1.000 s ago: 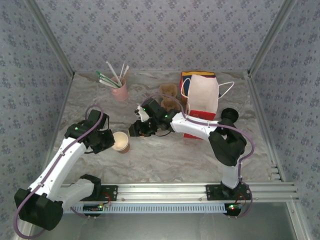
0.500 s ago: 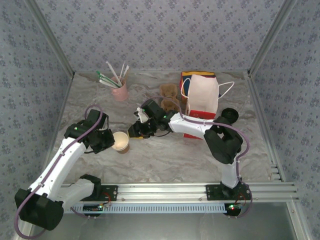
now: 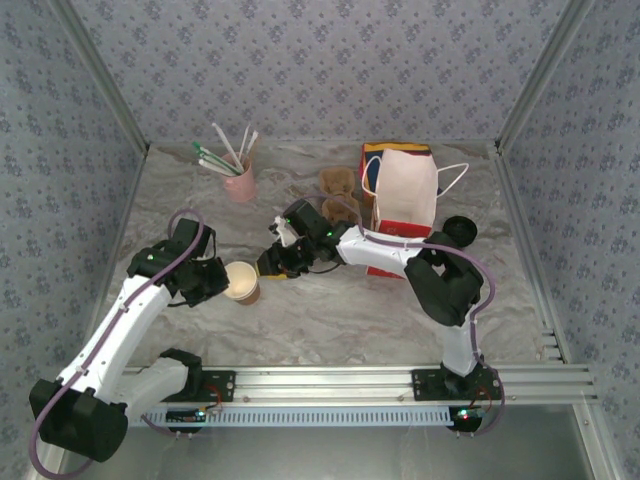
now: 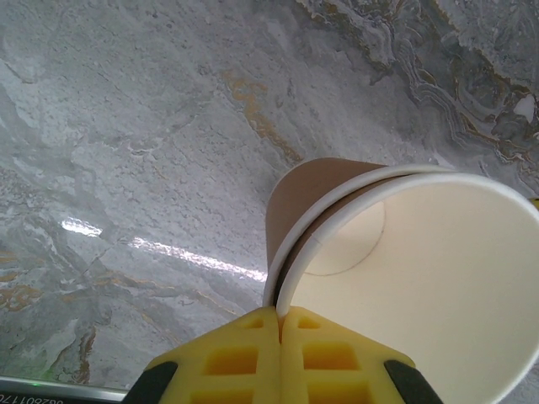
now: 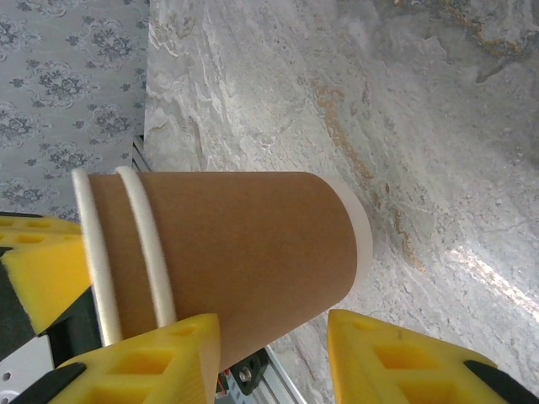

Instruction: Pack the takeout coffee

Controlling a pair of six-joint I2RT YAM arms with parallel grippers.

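On marbled tabletop (image 4: 126, 126): left end effector (image 4: 280, 320) pinches nested tan paper cups (image 4: 404, 261).

The left fingers (image 4: 227, 362) are pinching the rims of two nested brown cups (image 4: 421, 278), cream-white inside, over the grey marbled desk (image 4: 126, 126).

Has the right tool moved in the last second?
Yes, slightly: the right tool has edged down, hardly moving sideways.
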